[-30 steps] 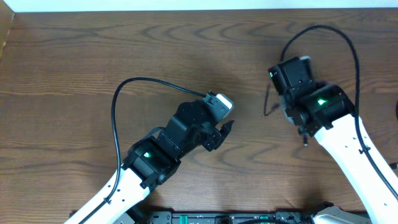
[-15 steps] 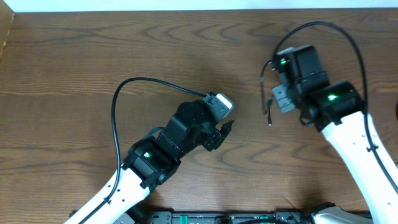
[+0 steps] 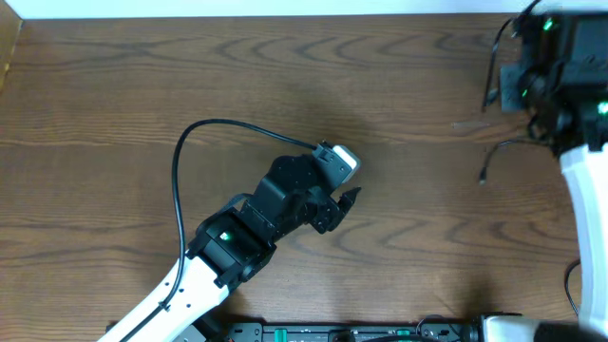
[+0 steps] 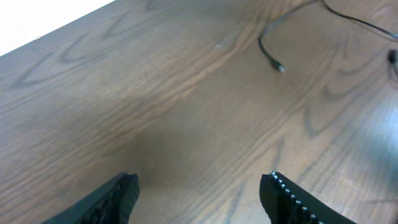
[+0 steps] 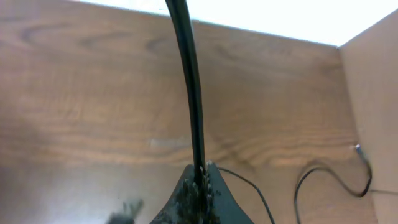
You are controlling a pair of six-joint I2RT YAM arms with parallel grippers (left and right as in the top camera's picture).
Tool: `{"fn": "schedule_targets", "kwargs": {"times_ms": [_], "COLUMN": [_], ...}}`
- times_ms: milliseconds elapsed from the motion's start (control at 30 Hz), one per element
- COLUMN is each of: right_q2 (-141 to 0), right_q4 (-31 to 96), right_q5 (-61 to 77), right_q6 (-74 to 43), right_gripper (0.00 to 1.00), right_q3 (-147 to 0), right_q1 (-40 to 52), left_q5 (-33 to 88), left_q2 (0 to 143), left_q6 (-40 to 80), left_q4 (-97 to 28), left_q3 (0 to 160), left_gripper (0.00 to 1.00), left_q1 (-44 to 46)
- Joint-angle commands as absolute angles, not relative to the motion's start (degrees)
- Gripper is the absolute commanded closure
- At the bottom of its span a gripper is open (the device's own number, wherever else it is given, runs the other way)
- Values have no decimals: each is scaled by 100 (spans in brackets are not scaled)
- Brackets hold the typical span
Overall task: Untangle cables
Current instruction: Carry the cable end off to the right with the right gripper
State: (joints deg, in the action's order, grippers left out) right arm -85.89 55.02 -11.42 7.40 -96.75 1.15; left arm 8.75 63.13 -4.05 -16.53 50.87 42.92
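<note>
My right gripper (image 5: 199, 173) is pinched tight on the black cable (image 5: 189, 81), which its wrist cam shows, bottom center. Left gripper (image 4: 199, 186) gapes wide, empty.

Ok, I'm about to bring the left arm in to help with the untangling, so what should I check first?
1. Grip: the right pincer is shut on the black cable: ok.
2. Free arm: the left pincer is open and empty: ok.
3. The loose plug end is apart from the left pincer: ok.
4. The white cable is located: not ok, none shows in any view.
5. The cables are already separated: cannot tell.
</note>
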Motion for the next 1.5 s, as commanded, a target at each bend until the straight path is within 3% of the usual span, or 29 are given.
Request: {"fn": "schedule_targets", "kwargs": {"times_ms": [0,533,1067,1467], "right_q2": [-9212,-12475,-13305,-14390], "right_q4": [5496,4783,3684,3553], "right_q5": [-993,-1599,-1446,-1122], "right_q6": [965,1594,1883,1505], "right_gripper": [99,99,99,99], "right_q3": [-10311,-13924,-13955,-13955], "right_q1": [-141,-1308,-2764,-2696], "left_q5": [1157,1138,1116,1116], "left_q2": [6383,6440,6718,6997], "left_q6": [-202,34,355,377], "left_q4": [-1664,-1553,-1339,-1170], "left_q3": [5199,5199,5199,5199], "left_gripper": [33,34,34,35], "left_q1": [4311,4311,4311,4423]}}
